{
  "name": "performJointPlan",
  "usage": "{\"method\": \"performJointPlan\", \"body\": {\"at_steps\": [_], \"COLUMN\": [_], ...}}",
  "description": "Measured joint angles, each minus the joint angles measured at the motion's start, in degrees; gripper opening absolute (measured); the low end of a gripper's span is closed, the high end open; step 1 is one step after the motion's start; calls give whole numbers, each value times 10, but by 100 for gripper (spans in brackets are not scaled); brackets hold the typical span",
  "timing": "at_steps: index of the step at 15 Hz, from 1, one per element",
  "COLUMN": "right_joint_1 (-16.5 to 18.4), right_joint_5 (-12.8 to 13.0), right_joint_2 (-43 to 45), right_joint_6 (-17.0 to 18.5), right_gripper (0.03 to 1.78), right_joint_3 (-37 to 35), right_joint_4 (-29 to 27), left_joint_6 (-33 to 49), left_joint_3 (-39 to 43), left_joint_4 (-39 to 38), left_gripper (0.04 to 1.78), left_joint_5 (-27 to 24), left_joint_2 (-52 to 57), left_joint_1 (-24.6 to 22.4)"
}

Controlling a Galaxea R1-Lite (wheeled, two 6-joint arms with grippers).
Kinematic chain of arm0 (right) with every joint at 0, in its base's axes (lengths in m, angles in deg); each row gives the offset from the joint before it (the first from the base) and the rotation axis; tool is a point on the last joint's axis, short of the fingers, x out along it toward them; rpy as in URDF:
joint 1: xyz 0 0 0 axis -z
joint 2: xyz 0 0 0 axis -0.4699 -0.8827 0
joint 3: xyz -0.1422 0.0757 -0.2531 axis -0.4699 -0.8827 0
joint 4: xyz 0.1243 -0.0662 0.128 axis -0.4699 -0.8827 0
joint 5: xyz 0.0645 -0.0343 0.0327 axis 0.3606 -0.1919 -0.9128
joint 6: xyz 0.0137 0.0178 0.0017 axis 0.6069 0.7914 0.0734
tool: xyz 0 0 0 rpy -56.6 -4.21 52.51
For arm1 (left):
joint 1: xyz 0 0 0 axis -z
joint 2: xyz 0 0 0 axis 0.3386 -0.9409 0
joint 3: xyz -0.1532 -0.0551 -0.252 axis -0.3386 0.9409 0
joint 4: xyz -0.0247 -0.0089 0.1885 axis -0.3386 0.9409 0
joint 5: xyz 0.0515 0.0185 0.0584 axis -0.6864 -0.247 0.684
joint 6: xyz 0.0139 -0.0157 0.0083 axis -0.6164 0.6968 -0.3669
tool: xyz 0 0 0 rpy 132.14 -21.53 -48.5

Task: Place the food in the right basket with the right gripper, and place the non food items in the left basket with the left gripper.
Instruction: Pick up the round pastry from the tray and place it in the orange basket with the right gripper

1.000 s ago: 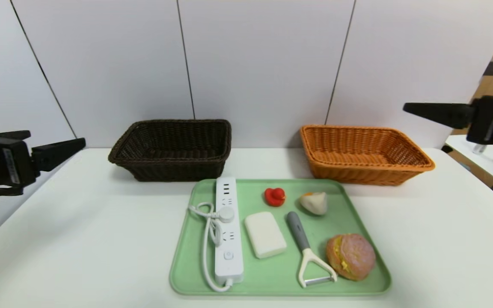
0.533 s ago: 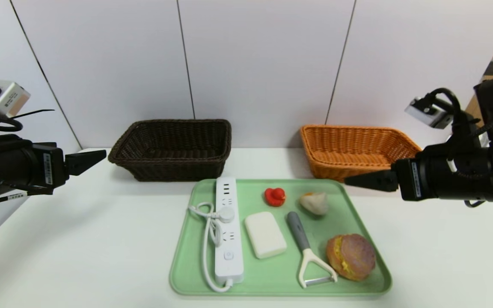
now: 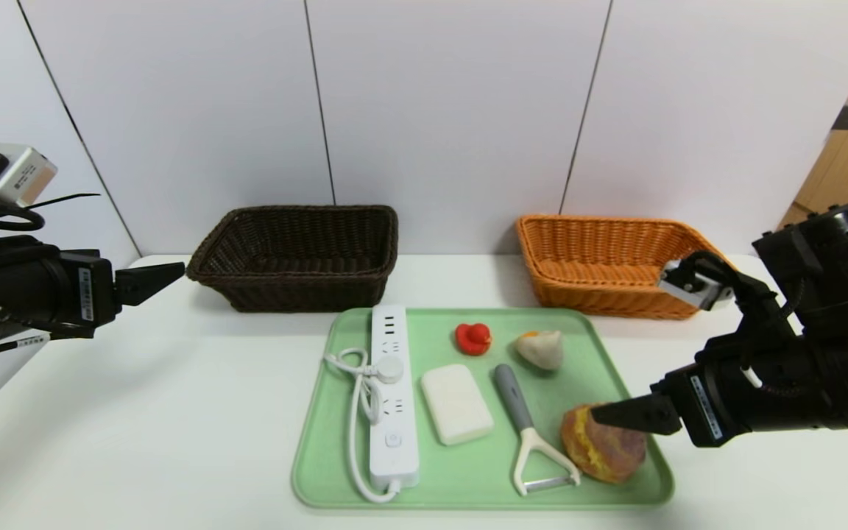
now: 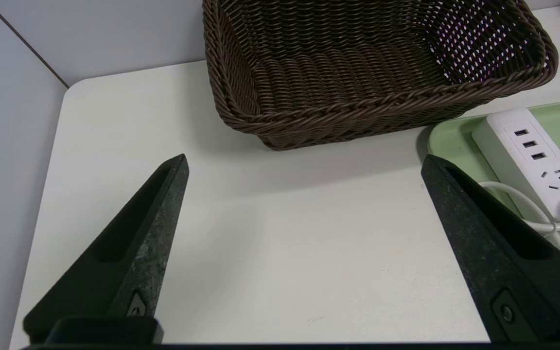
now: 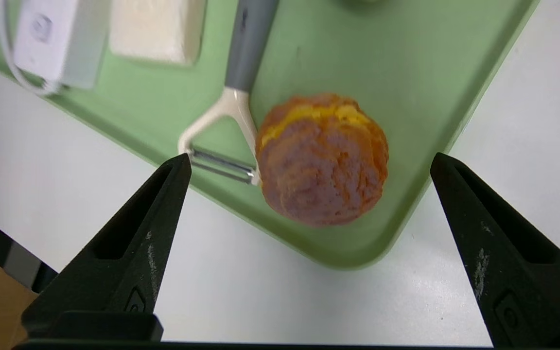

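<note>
On the green tray lie the food, a pink-brown bun and a cream dumpling bun, and the non food items: power strip, soap bar, peeler and red duck. My right gripper hangs open just above the pink-brown bun, its fingers wide on either side and not touching it. My left gripper stands open and empty over bare table, left of the dark brown left basket. The orange right basket is empty.
Both baskets stand at the back against the white wall, the tray in front between them. In the left wrist view the dark basket's rim lies ahead, with the power strip beside it. The table's left edge is near the left arm.
My right arm has swung down from high at the right, past the orange basket, to just over the pink-brown bun. The left gripper came forward slightly toward the dark basket, then held.
</note>
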Motion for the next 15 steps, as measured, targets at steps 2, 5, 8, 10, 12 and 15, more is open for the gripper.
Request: {"method": "performJointPlan", "body": {"at_steps": [2, 5, 8, 10, 12, 15], "right_joint_1": [0, 1, 1, 0, -2, -10], "right_joint_5": [0, 5, 20, 21, 20, 19], "right_joint_2": [-2, -10, -28, -39, -45, -52], "right_joint_6": [-13, -19, -20, -20, -21, -21], "right_gripper": [170, 170, 170, 170, 170, 170], "right_joint_3": [-27, -47, -64, -74, -80, -84], "right_joint_4": [3, 15, 64, 79, 80, 86], "left_joint_6": [0, 1, 1, 2, 1, 1], "left_joint_3": [2, 11, 18, 22, 26, 30], "left_joint_4": [0, 0, 0, 0, 0, 0], "left_gripper": [169, 169, 169, 169, 169, 169], "left_joint_5": [0, 0, 0, 0, 0, 0], "left_joint_2": [0, 5, 10, 11, 13, 16], "left_joint_1": [0, 0, 0, 0, 0, 0]}}
